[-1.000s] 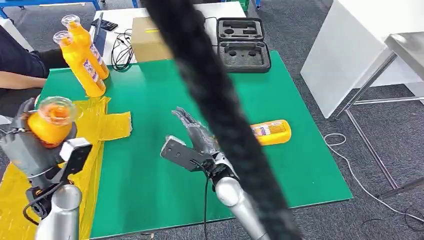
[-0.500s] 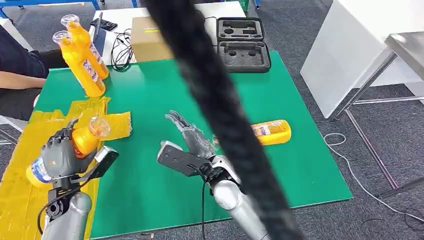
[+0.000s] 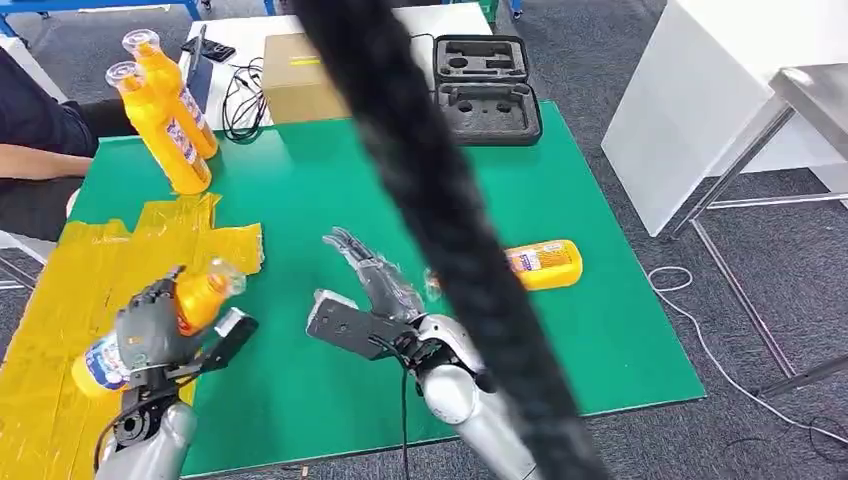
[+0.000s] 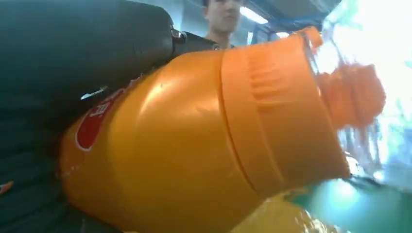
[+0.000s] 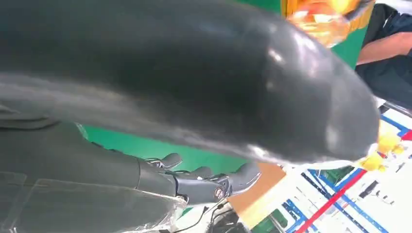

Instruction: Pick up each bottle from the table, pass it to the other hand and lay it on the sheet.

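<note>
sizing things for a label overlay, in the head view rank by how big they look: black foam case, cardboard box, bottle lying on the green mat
1. black foam case
2. cardboard box, partly hidden by the dark cable, so its rank is unsure
3. bottle lying on the green mat, partly hidden too

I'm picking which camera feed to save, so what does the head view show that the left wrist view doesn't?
Only the head view: the right hand, holding nothing with fingers spread over the green mat, two upright bottles at the far corner, and a lying bottle past the right hand. Only the left wrist view: the held bottle's ribbed shoulder up close. Both: the left hand gripping the held bottle, tilted over the yellow sheet.
</note>
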Controlling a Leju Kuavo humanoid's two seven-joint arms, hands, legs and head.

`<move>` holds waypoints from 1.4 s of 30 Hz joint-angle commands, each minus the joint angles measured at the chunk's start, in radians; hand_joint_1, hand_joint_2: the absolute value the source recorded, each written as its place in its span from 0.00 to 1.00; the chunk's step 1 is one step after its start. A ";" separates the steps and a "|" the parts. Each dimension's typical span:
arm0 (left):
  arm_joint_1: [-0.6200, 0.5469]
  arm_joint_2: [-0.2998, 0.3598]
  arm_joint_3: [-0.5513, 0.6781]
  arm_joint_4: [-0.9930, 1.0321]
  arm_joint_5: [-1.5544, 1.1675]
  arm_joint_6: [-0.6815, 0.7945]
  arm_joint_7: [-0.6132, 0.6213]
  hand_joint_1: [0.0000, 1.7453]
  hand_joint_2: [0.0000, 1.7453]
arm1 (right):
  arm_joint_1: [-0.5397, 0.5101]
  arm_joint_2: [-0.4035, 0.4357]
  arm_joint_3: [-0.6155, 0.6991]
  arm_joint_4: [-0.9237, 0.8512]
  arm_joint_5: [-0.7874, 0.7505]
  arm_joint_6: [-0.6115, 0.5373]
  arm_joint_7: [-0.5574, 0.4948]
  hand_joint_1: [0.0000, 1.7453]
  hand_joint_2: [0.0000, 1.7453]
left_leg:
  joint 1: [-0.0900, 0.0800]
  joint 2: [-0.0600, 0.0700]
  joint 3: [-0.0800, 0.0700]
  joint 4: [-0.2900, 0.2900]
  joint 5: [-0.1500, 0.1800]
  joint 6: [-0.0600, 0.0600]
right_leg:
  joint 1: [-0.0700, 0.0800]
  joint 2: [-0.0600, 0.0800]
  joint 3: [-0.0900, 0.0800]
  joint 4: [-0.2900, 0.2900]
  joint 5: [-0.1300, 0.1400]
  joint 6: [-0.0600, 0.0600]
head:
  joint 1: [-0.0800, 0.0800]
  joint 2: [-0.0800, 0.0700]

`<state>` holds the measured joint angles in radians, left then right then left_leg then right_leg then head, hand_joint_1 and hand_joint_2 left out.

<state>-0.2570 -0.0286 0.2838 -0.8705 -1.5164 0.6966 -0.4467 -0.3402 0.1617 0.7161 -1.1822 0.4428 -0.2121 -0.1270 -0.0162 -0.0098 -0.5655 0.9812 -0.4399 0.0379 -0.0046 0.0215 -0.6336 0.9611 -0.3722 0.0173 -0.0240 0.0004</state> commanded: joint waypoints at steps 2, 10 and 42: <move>0.017 0.066 -0.250 0.170 -0.026 0.002 0.083 1.00 1.00 | -0.046 -0.042 0.066 0.012 -0.021 -0.002 0.017 0.00 0.00 | 0.000 0.001 0.007 -0.002 -0.002 -0.003 | 0.000 -0.001 0.006 -0.001 -0.002 0.000 | 0.000 0.000; -0.012 0.096 -0.392 0.278 -0.021 0.002 0.018 0.00 0.00 | -0.029 -0.045 0.052 -0.008 -0.009 0.016 0.016 0.00 0.00 | 0.000 -0.001 0.004 -0.001 -0.001 -0.002 | 0.000 -0.002 0.004 -0.001 -0.001 0.000 | 0.000 0.000; 0.084 -0.029 -0.378 -0.562 1.595 -0.109 -0.251 0.00 0.00 | -0.046 -0.053 -0.025 0.027 -0.026 -0.016 -0.027 0.00 0.00 | 0.001 -0.004 0.005 0.003 -0.003 -0.003 | 0.002 -0.006 0.007 0.001 -0.003 0.000 | 0.000 0.000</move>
<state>-0.1962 -0.0233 -0.1136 -1.1438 -0.1746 0.6958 -0.7015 -0.3509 0.1331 0.7050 -1.2116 0.4177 -0.2087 -0.1404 -0.0169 -0.0151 -0.5633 0.9812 -0.4395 0.0381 -0.0052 0.0180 -0.6305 0.9611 -0.3723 0.0174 -0.0240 0.0004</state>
